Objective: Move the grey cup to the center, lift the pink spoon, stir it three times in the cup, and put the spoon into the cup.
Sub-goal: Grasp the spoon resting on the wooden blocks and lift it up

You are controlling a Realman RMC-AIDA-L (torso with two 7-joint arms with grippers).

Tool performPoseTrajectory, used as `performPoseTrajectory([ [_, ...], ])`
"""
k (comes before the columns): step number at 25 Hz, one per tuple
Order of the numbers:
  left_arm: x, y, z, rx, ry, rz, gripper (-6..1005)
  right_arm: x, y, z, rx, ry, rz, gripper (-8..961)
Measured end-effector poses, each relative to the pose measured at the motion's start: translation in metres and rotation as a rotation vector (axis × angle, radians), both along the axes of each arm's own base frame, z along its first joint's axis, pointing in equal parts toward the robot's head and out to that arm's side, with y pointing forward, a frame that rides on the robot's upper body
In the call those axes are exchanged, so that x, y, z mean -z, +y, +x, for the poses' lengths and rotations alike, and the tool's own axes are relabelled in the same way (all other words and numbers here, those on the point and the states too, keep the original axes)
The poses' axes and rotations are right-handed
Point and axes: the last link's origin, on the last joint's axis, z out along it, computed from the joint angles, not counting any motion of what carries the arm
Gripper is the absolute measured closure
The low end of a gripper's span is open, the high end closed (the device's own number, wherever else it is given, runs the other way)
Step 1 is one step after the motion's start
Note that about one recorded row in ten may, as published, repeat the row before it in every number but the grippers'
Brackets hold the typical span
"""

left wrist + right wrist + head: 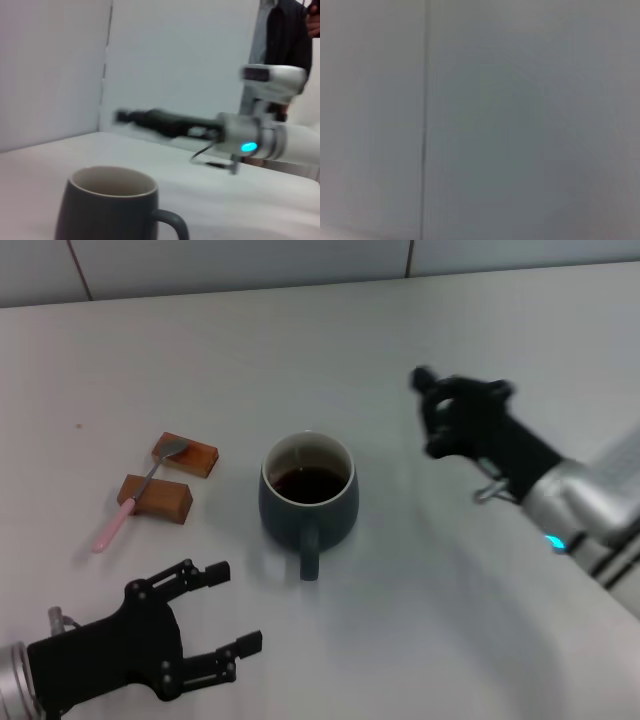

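The grey cup stands on the white table near the middle, with dark liquid inside and its handle toward the front edge. It also shows close up in the left wrist view. The pink spoon lies left of the cup, resting across two brown wooden blocks, bowl toward the back. My left gripper is open and empty at the front left, short of the cup and spoon. My right gripper hangs blurred above the table, right of the cup and apart from it.
The second wooden block lies behind the first. The table's back edge meets a tiled wall. The right wrist view shows only a plain grey surface with a seam. The right arm shows beyond the cup in the left wrist view.
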Motion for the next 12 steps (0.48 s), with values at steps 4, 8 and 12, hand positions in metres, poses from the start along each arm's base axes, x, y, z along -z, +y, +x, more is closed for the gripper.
performPoseTrajectory([
  [4, -0.002, 0.002, -0.001, -0.010, -0.004, 0.018, 154, -0.035, -0.029, 0.010, -0.100, 0.162, 0.066, 933],
  [8, -0.004, 0.004, 0.000, 0.002, -0.009, 0.046, 154, -0.059, -0.062, 0.019, -0.245, 0.228, -0.024, 932],
  [12, -0.003, 0.003, 0.001, 0.009, -0.008, 0.043, 154, -0.071, -0.093, 0.032, -0.336, 0.185, -0.188, 932],
])
